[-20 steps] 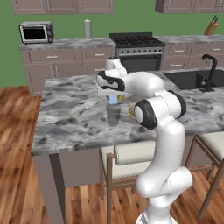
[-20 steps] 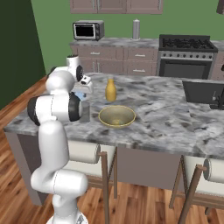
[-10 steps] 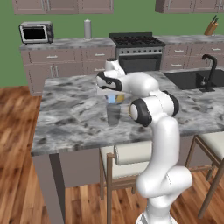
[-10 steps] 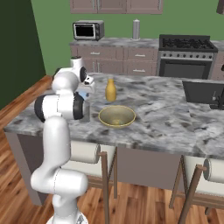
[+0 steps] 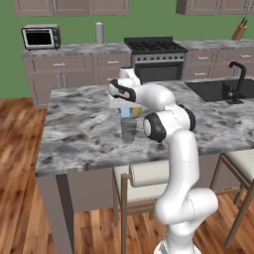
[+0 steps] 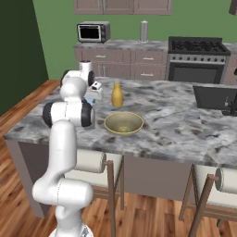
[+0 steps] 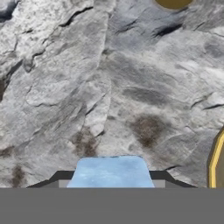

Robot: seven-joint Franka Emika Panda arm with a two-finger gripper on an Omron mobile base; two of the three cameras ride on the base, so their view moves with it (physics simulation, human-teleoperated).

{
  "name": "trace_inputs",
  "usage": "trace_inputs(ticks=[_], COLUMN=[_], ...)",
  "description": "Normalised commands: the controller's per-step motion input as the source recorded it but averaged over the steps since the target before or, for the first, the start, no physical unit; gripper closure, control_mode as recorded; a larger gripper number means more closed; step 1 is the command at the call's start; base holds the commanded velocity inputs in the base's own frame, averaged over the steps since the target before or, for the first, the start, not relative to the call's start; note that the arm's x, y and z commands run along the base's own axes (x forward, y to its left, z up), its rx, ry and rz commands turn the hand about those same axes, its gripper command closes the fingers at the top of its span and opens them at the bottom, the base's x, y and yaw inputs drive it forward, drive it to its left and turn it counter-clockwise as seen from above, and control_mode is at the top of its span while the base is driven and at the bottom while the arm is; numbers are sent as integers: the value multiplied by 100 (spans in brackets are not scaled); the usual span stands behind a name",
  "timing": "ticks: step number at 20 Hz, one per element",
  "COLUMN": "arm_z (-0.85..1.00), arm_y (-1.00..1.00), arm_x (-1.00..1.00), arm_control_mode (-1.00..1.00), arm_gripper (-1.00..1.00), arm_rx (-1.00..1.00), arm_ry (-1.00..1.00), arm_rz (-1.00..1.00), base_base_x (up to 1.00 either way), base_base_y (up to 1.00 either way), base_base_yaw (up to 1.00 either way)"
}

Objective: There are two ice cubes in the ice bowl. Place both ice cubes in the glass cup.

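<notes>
My gripper (image 5: pixel 124 110) is shut on a pale-blue ice cube (image 5: pixel 125 112), held a little above the clear glass cup (image 5: pixel 128 130) on the marble island. In the hand view the ice cube (image 7: pixel 111 172) sits between the dark fingertips (image 7: pixel 57 178) over bare marble. The yellowish-olive ice bowl (image 6: pixel 123 123) stands just right of the arm in the right base view, and its rim (image 7: pixel 216 162) edges the hand view. I cannot make out a second cube in the bowl or the cup.
A yellow-orange bottle (image 6: pixel 117 95) stands behind the bowl, close to the hand; its base (image 7: pixel 174 3) shows in the hand view. The sink and tap (image 5: pixel 235 83) are at the island's far right. Stools (image 6: pixel 92 161) stand under the near edge.
The hand with the ice cube has hardly shifted, staying over the cup. The arm's elbow has swung slightly to the left in the left base view.
</notes>
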Motion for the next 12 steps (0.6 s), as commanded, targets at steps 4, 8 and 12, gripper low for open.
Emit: trace_inputs(ticks=[4, 8, 12], arm_z=[-13, -27, -7], arm_y=[0, 0, 0], arm_x=[2, 0, 0], arm_control_mode=[-100, -100, -100], arm_gripper=[100, 100, 100], arm_rx=[0, 0, 0], arm_ry=[5, 8, 2], arm_rz=[0, 0, 0], base_base_x=[0, 0, 0], base_base_y=[0, 0, 0], base_base_yaw=[0, 0, 0])
